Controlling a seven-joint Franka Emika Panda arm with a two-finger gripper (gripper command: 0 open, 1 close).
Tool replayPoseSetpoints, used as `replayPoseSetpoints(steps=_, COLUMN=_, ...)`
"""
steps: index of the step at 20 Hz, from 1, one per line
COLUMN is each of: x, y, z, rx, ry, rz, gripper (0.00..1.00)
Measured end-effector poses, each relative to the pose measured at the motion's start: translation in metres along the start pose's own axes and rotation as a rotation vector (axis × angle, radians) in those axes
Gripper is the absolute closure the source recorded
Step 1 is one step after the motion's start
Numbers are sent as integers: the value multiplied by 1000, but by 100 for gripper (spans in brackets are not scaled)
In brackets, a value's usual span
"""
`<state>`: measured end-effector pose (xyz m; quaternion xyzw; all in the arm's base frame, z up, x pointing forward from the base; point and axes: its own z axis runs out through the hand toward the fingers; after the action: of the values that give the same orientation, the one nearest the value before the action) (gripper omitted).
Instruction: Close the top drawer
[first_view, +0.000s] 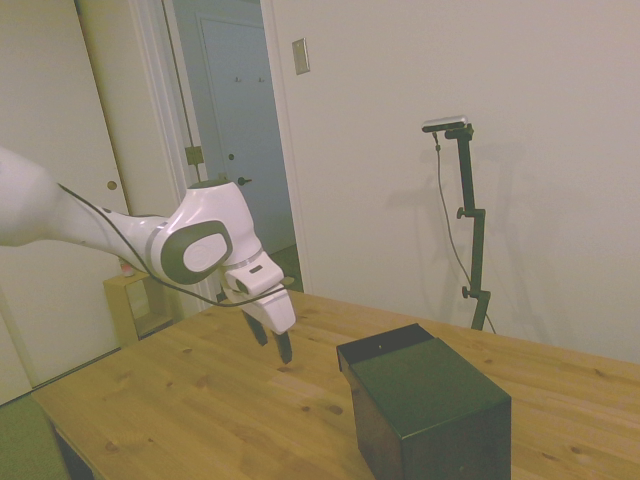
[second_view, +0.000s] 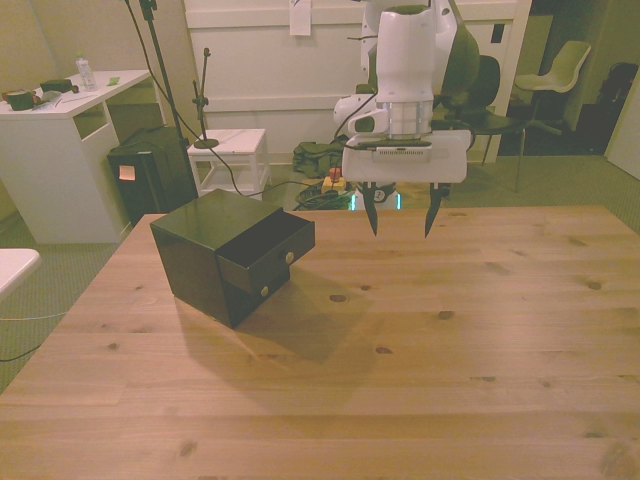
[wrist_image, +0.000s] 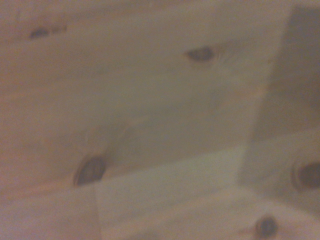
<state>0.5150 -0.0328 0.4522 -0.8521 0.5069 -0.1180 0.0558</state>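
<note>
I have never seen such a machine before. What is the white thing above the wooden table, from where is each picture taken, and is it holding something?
The white thing is a robot arm. At its end is a hand with two dark fingers, which are spread open and hold nothing.

One picture is taken from beside the table, one from across the table, facing the arm. The third comes from a camera on the arm's wrist; it is blurred and shows mostly the light wooden table with dark knots.

On the table stands a small dark cube-shaped cabinet. Its top drawer, shallow and black with a small round knob, is pulled out. A second knob shows below it.

The hand hangs in the air above the table, apart from the cabinet, at the front view's right of it.
</note>
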Motion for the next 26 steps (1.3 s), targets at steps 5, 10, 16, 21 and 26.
replayPoseSetpoints(steps=5, x=39, y=-17, z=-5, rx=23, ry=51, rz=73, gripper=0)
replayPoseSetpoints(steps=10, x=68, y=-11, z=-3, rx=34, ry=91, rz=129, gripper=0)
replayPoseSetpoints(steps=16, x=85, y=-14, z=-3, rx=47, ry=108, rz=149, gripper=0)
replayPoseSetpoints(steps=21, x=99, y=-14, z=-1, rx=48, ry=117, rz=165, gripper=0)
replayPoseSetpoints(steps=26, x=108, y=-13, z=-7, rx=53, ry=148, rz=159, gripper=100)
